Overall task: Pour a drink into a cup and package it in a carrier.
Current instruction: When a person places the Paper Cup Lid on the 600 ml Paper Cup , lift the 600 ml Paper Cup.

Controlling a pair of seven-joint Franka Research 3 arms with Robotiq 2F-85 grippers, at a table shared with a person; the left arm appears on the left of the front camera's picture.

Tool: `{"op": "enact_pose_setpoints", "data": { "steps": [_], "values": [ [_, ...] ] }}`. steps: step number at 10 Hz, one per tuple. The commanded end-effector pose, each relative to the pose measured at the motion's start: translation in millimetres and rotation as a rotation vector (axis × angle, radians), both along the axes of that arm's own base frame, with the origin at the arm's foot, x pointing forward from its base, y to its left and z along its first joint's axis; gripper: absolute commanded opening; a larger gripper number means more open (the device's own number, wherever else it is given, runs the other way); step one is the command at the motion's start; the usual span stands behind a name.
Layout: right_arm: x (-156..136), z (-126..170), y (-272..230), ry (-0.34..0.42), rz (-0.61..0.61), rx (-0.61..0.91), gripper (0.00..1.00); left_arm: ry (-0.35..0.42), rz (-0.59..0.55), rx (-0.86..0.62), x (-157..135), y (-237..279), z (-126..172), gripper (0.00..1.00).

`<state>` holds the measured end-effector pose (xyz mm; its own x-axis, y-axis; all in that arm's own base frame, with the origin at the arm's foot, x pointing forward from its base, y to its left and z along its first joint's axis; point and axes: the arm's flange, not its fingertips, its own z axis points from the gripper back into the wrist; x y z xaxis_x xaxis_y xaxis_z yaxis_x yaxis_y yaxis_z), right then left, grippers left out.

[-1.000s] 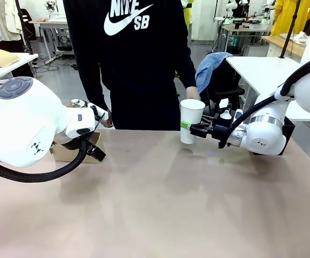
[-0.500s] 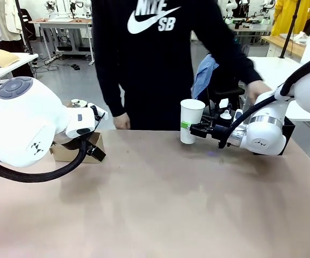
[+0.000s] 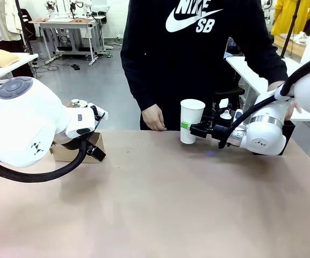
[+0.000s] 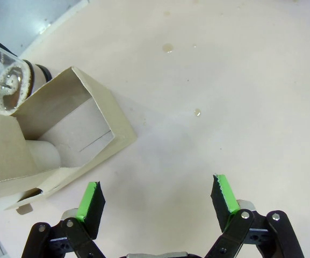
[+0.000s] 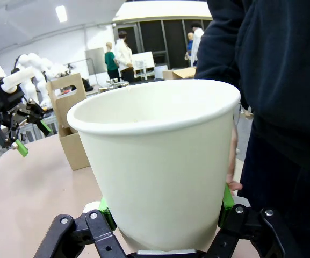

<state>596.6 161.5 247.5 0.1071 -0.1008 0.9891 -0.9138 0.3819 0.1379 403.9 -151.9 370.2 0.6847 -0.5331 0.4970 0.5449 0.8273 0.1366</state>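
Note:
A tall white paper cup is held upright just above the far middle of the table, and my right gripper is shut on its lower half from the right. In the right wrist view the cup sits between the green pads. The brown cardboard carrier stands at the far left, partly behind my left arm. My left gripper hangs open over bare table just beside the carrier. Behind the carrier shows a clear glass vessel with metal trim; the drink itself is hidden.
A person in a dark sweater stands at the far edge, one hand at the table edge left of the cup, the other hand reaching behind my right arm. A black box sits at the far right. Small drops mark the tabletop.
The person has stepped to the right; one hand came down to the table edge near the cup, the other reached behind my right arm. Both arms and the cup stayed still.

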Motion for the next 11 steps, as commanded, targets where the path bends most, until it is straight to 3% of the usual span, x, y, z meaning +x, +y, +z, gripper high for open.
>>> {"op": "enact_pose_setpoints", "data": {
  "steps": [1, 11],
  "values": [
    [0.4, 2.0, 1.4, -0.001, -0.002, -0.005, 0.80, 0.000, -0.001, -0.002, -0.2, 0.3, 0.2, 1.00],
    [0.4, 2.0, 1.4, -0.001, -0.002, -0.005, 0.80, 0.000, -0.001, -0.002, -0.2, 0.3, 0.2, 1.00]
  ]
}}
